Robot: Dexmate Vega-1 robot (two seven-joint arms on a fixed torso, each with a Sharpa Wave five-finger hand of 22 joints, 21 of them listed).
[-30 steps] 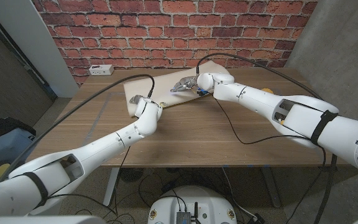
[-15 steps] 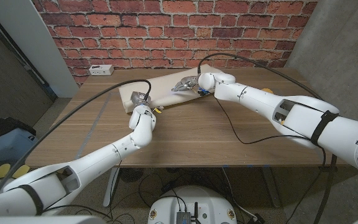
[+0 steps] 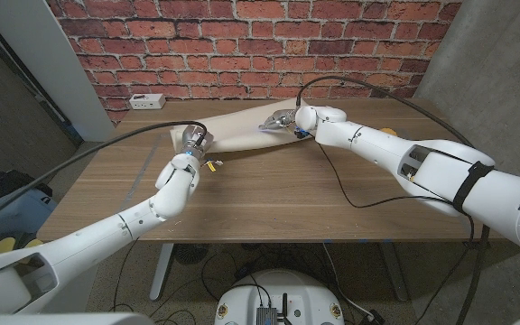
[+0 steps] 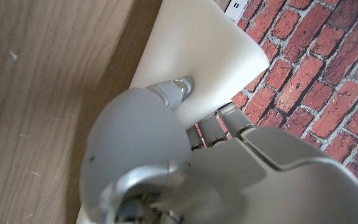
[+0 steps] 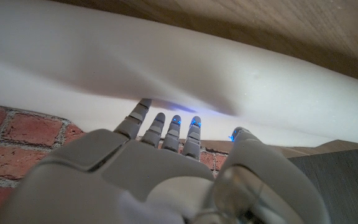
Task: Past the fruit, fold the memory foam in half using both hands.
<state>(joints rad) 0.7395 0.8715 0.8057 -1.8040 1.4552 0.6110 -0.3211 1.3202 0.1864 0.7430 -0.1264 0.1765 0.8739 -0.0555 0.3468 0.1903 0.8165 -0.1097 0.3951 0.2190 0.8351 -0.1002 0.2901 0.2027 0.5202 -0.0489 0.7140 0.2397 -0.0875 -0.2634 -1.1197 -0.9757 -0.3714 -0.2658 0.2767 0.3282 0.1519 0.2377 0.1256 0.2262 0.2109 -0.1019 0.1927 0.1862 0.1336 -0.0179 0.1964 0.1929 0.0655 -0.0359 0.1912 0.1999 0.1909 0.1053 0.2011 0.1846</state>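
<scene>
The left hand [image 3: 190, 144] pinches the cream rectangular memory foam pad [image 3: 233, 133] at its eight o'clock corner; farther back the right hand [image 3: 283, 119] grips its two o'clock edge, lifted off the wooden table [image 3: 269, 185]. The fold looks only just begun; next, both edges likely travel over together.

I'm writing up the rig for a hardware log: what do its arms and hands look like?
Both arms have glossy white rounded shells with dark cut-outs and black bands near the forearms. Black cables loop from each wrist. The left hand and right hand are metallic grey; the right shows blue fingertip lights.
</scene>
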